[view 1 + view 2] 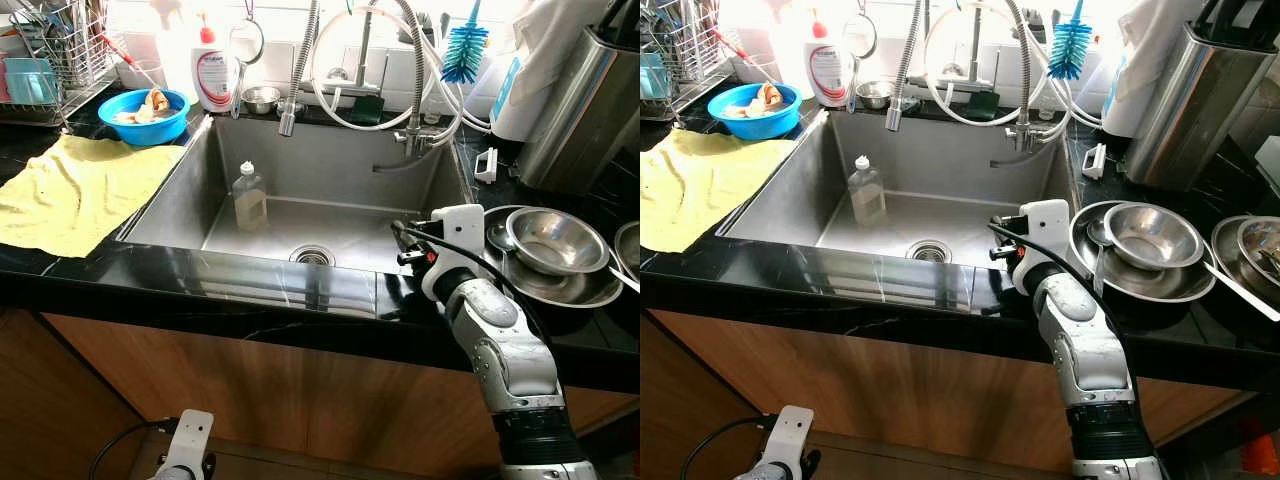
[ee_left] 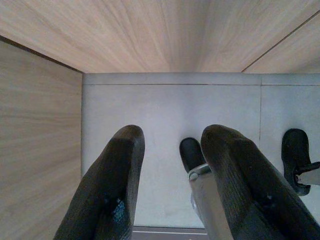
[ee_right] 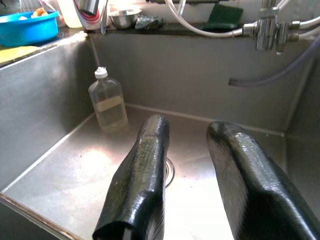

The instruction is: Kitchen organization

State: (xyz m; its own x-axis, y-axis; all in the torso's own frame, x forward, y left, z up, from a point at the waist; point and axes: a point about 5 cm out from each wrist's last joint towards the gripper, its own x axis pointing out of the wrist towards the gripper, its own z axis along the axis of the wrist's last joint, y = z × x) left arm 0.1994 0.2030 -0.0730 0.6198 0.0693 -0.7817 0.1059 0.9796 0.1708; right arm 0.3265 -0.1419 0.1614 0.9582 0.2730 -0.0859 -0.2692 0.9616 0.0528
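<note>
A clear bottle (image 1: pixel 249 196) with a white cap stands upright at the back left of the steel sink (image 1: pixel 330 160), seen too in the right wrist view (image 3: pixel 107 102). My right gripper (image 1: pixel 405 245) hovers over the sink's front right corner, pointing in toward the bottle. It is open, with nothing between its fingers (image 3: pixel 145 165). Stacked steel bowls (image 1: pixel 556 240) sit on the black counter just right of that arm. My left gripper (image 2: pixel 172 137) hangs idle and open low by the wooden cabinet front, over the floor.
A yellow cloth (image 1: pixel 80 190) covers the counter to the left. Behind it are a blue bowl (image 1: pixel 148 115) and a dish rack (image 1: pixel 50 50). A soap bottle (image 1: pixel 212 70), a small steel bowl (image 1: pixel 261 98), faucet hoses (image 1: pixel 300 70) and a blue brush (image 1: pixel 464 45) line the back. A steel canister (image 1: pixel 590 110) stands far right.
</note>
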